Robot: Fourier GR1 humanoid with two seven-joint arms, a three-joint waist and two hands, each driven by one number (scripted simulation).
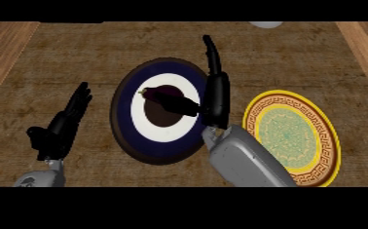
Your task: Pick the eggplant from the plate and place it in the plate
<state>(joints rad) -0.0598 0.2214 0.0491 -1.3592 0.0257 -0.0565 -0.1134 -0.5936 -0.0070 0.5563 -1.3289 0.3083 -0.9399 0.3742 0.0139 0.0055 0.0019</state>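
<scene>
Near the worktop's left edge the left hand (pixel 63 121) rests open, fingers straight and pointing up, well clear of the work. In the middle of the worktop (pixel 86 57) lies the dark blue and white plate (pixel 123 125), with the eggplant (pixel 162 94) on its dark centre, lying toward the plate's far side. The right hand (pixel 214 94) stands over that plate's right rim, fingers stretched toward the far edge, thumb reaching left so that it touches or overlaps the eggplant; nothing is gripped yet. Toward the right edge waits the yellow patterned plate (pixel 320 121), just beside the right forearm.

The risk, as I judge it: with only the thumb on it, the rounded eggplant may roll away when the fingers close. The carry rightward may also nudge the yellow plate's rim.
</scene>
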